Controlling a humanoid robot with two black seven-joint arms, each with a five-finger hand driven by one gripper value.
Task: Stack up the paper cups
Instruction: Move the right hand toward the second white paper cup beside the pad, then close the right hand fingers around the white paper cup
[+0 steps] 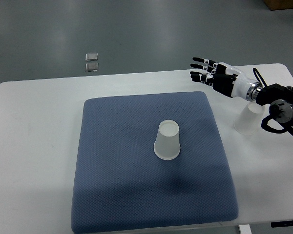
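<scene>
I log one white table (pixel 34 112) carrying one blue pad (pixel 112 185), probably there as a soft, non-slip stacking surface. Two paper cups: one upside down (pixel 167 140) at the pad's centre, a ready base; the other (pixel 247 122) off-pad, partly hidden under my right arm. My right hand (pixel 211 74) hovers above the pad's far right corner, fingers extended, grasping nothing.

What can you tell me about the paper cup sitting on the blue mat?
The paper cup is white, slightly translucent-looking, and stands upside down near the middle of the blue mat. Its wider rim rests on the mat, the narrower base faces up. It looks undamaged and stands alone. Nothing else touches it; the right hand is well away, up and to the right.
</scene>
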